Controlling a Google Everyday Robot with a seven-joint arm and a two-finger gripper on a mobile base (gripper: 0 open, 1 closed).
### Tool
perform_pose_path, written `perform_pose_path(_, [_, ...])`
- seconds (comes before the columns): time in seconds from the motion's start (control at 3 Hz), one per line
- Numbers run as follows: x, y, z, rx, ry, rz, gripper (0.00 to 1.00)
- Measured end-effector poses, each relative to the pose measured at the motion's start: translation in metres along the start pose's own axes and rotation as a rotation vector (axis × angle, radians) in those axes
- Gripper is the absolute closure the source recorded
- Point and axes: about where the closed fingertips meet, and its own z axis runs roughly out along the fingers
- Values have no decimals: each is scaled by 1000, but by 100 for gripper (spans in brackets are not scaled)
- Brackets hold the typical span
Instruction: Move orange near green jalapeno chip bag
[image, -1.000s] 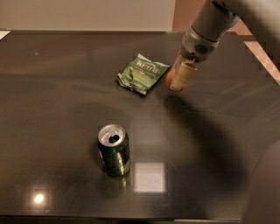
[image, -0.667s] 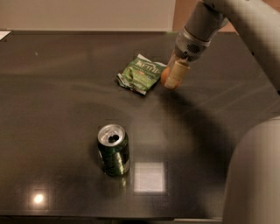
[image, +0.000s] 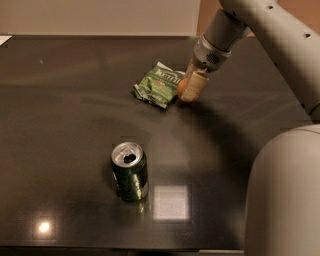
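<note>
The arm reaches in from the upper right, and its two tan fingers sit low over the dark desk. They are opening to release the orange, which shows only as a sliver at their left side. Just left of the fingers lies the crinkled green jalapeno chip bag, with white "Kettle" lettering. The orange is right at its edge. An opened dark green can stands well apart, nearer the camera; its label is unreadable.

A dark, glossy worktop spreads all round the gripper, which hangs low over its far right part. Beyond the gripper rises a pale wall. Well nearer than the gripper, a square light reflection shines on the worktop.
</note>
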Motion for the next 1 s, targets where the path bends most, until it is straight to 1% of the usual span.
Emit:
perform_pose_path(0.33, [-1,-6,8,-9,-12,-12,36])
perform_pose_path(0.67, [6,-10,15,-22,2,-20,13])
perform_pose_path(1.0, [5,-12,19,-17,-2,-21,0])
